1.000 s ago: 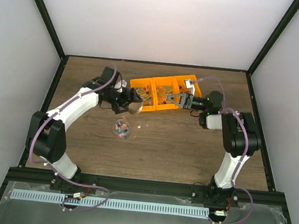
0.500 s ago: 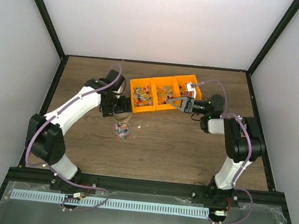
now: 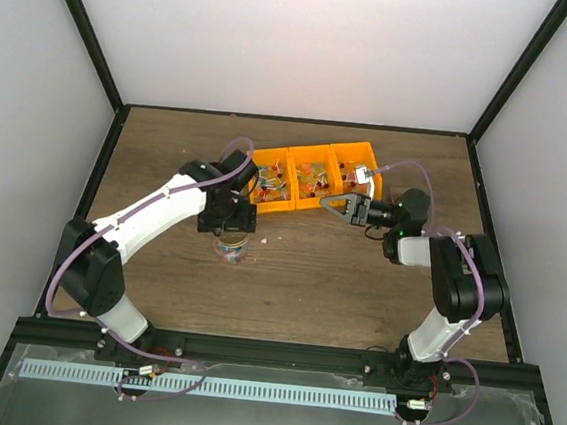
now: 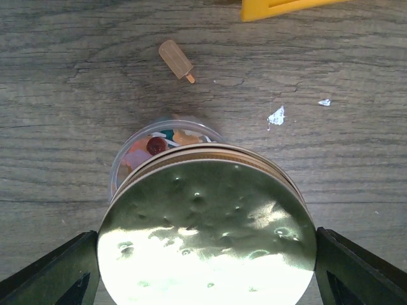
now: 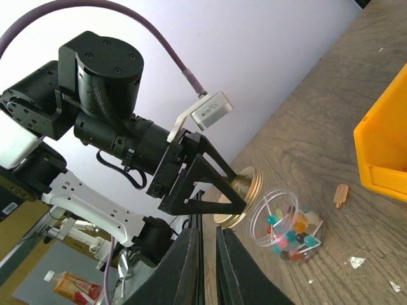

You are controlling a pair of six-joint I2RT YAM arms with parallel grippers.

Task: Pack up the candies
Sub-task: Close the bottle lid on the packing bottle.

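Observation:
A clear jar (image 3: 231, 250) stands on the table, holding candies (image 5: 289, 232) in red, blue and orange. My left gripper (image 3: 230, 221) hovers just above it, shut on a round gold lid (image 4: 206, 229) that fills the space between its fingers. In the left wrist view the lid covers most of the jar (image 4: 130, 155), leaving only the far rim and a few candies (image 4: 156, 145) showing. More candies (image 3: 271, 183) lie in the orange bins (image 3: 313, 163). My right gripper (image 3: 327, 204) is shut and empty in front of the middle bin, pointing at the jar (image 5: 286, 225).
One small lolly-shaped sweet (image 4: 176, 60) lies loose on the wood beyond the jar, with two white scraps (image 4: 276, 115) to its right. The bin's yellow corner (image 5: 385, 146) is close on the right. Black frame posts edge the table.
My left arm has carried the lid from beside the left bin down and over the jar. My right gripper has drawn back from above the middle bin toward the table's middle.

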